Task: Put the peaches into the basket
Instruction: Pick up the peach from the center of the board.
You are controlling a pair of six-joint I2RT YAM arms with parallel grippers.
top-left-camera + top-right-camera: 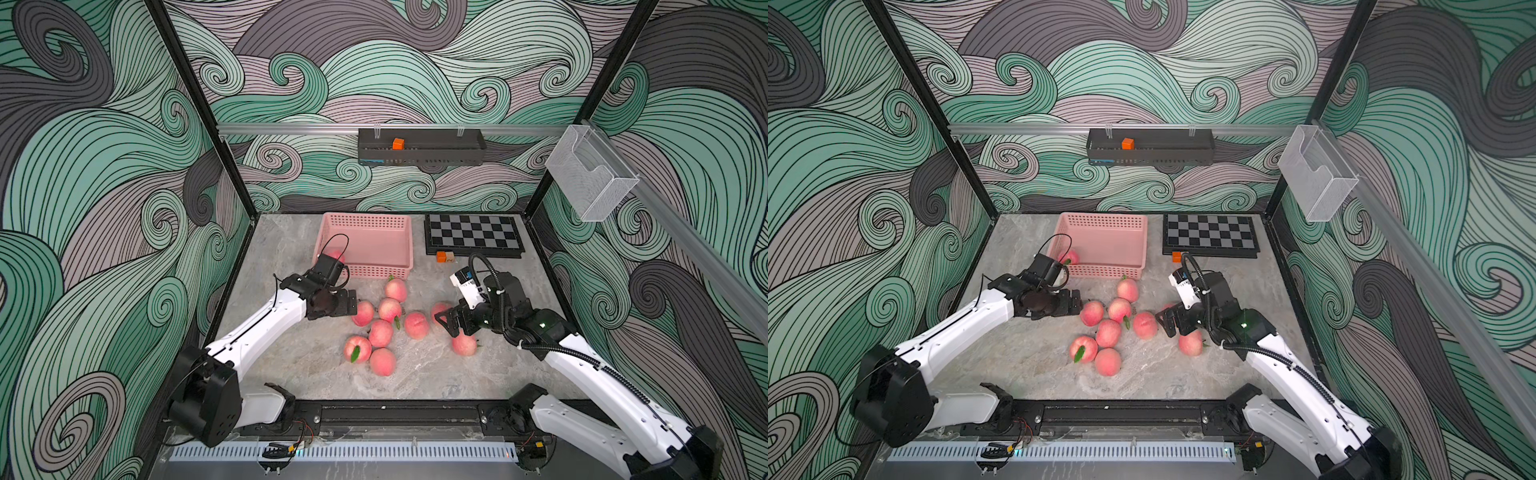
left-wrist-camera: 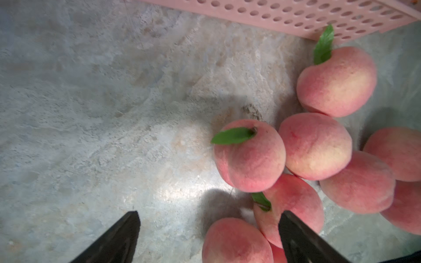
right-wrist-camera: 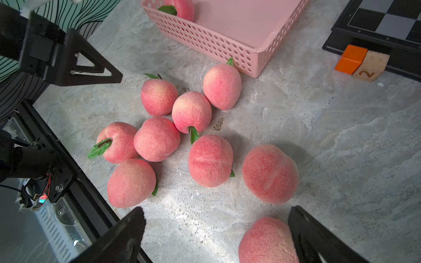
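One peach lies in the basket, nine are left on the desk

A single peach is seen in the pink basket, at the near corner on the left arm's side. The remaining peaches are clustered on the desk (one just beside the basket wall). The left tool and right tool are held spread apart, with nothing gripped.

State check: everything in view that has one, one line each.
basket: upright on the table, one peach inside, in a corner
loose peaches: nine, on the table, outside the basket
left tool: open, holding nothing
right tool: open, holding nothing
black tray: hanging on the rail, one orange cube inside
chessboard: lying flat, no pieces
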